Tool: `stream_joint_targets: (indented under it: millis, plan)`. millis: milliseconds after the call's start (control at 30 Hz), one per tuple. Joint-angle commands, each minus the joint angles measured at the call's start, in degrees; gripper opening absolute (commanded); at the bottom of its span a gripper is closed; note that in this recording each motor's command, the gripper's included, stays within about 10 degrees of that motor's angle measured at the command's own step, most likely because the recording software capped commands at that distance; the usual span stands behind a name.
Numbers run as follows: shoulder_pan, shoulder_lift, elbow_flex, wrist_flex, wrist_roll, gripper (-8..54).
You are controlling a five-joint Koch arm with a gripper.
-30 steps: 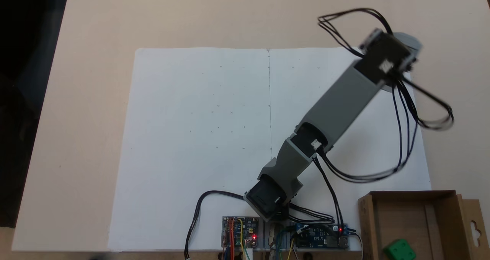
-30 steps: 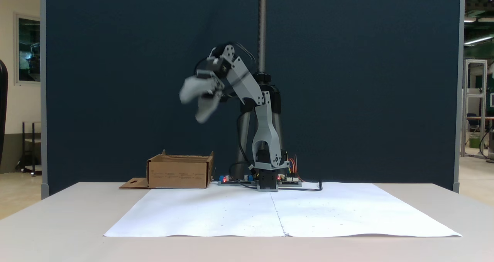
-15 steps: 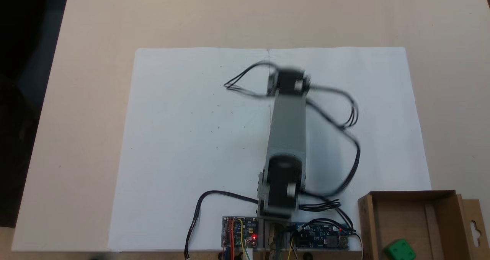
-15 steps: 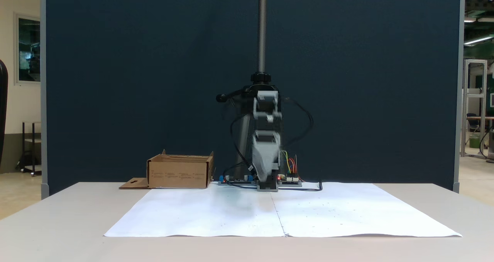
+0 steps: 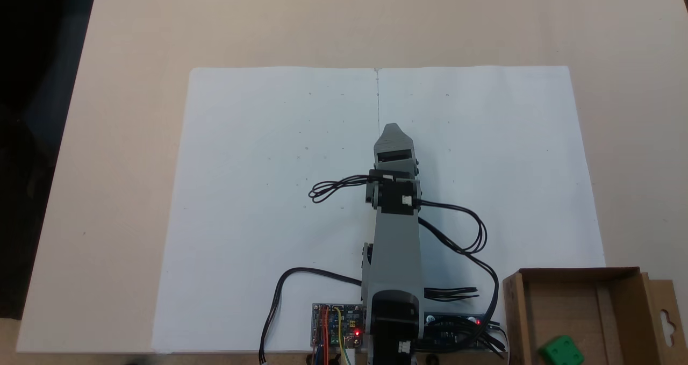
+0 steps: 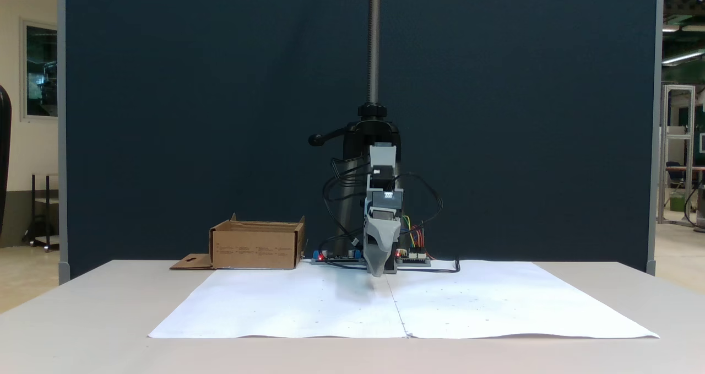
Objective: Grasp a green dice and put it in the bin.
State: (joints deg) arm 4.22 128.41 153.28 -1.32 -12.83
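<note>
One green dice point(image 5: 561, 350) inside bin point(image 5: 517, 311).

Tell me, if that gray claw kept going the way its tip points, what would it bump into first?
Probably the white paper: the gripper slants forward and down over its middle seam, nothing between, though its height above the sheet is unclear.

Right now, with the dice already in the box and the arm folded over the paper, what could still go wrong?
1. The loose black cables loop low beside the arm and could snag when it moves.
2. The gripper points down close to the white paper and might scrape it.
3. The green dice lies in the bin, low-walled, so a knock might spill it.
</note>
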Motion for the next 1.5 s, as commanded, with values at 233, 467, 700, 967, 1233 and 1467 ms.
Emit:
stream_joint_targets:
  millis: [233,467,700,967,1233,1467]
  plan:
    - [2.37,6.77,13.01,-23.62,6.68,43.4]
    - [1.85,7.38,20.74,-40.23,9.84,43.5]
    - [1.32,7.47,26.02,-53.33,12.39,43.9]
    - [-3.34,7.29,26.02,-54.32,12.22,45.3]
    - [-3.34,6.86,26.02,-50.01,12.04,45.2]
    - [-3.43,6.24,26.02,-33.31,11.95,45.2]
